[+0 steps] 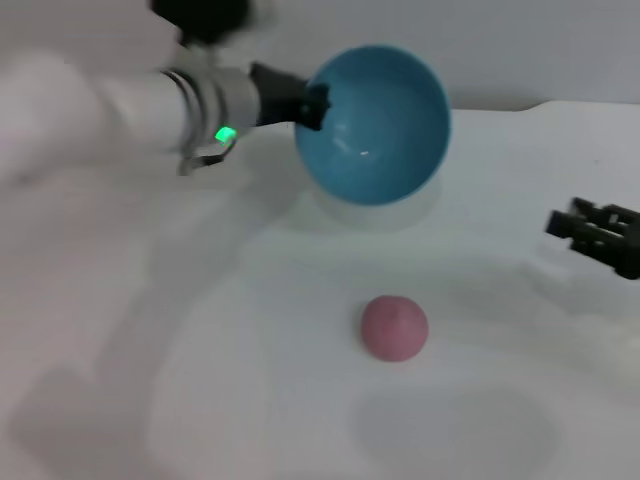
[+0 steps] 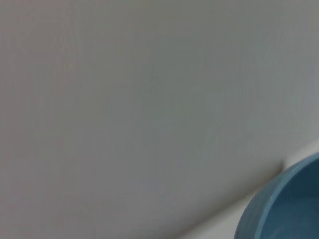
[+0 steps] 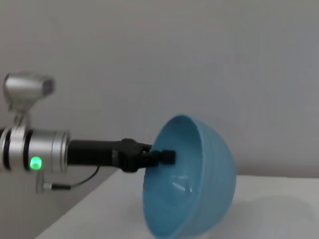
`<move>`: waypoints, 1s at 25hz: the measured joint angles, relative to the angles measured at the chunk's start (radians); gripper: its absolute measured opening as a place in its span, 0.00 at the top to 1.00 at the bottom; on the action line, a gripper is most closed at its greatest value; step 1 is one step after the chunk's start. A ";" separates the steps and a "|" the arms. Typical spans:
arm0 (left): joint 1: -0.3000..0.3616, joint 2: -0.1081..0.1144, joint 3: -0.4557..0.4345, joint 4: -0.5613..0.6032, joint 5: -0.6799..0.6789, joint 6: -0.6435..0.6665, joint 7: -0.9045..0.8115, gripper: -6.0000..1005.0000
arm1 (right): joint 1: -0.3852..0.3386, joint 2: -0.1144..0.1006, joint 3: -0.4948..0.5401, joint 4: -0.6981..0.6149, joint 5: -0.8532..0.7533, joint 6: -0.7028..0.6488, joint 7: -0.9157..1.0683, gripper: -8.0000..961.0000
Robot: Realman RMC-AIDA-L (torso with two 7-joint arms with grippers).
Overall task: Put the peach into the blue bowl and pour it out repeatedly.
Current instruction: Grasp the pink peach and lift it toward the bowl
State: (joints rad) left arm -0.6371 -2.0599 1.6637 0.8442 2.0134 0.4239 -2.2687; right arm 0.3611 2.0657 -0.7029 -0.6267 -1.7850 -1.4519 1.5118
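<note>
The blue bowl (image 1: 375, 125) is tipped on its side at the back of the table, its empty inside facing forward. My left gripper (image 1: 312, 103) is shut on the bowl's left rim and holds it lifted and tilted; the right wrist view shows the same grip on the bowl (image 3: 192, 179) by the left gripper (image 3: 164, 157). A slice of the bowl's rim (image 2: 279, 199) shows in the left wrist view. The pink peach (image 1: 394, 327) lies on the white table (image 1: 200, 380), in front of the bowl and apart from it. My right gripper (image 1: 590, 232) hovers at the right edge, away from both.
A pale wall rises behind the table. The table's back right edge (image 1: 560, 105) runs near the bowl.
</note>
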 joint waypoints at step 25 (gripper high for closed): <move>0.250 0.003 -0.467 0.320 0.430 0.808 -0.351 0.99 | 0.406 0.021 -0.731 0.098 -0.256 0.417 0.280 0.49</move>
State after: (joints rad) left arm -0.3875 -2.0566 1.1964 1.1644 2.4435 1.2317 -2.6194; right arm 0.7670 2.0863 -1.4344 -0.5290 -2.0407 -1.0348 1.7914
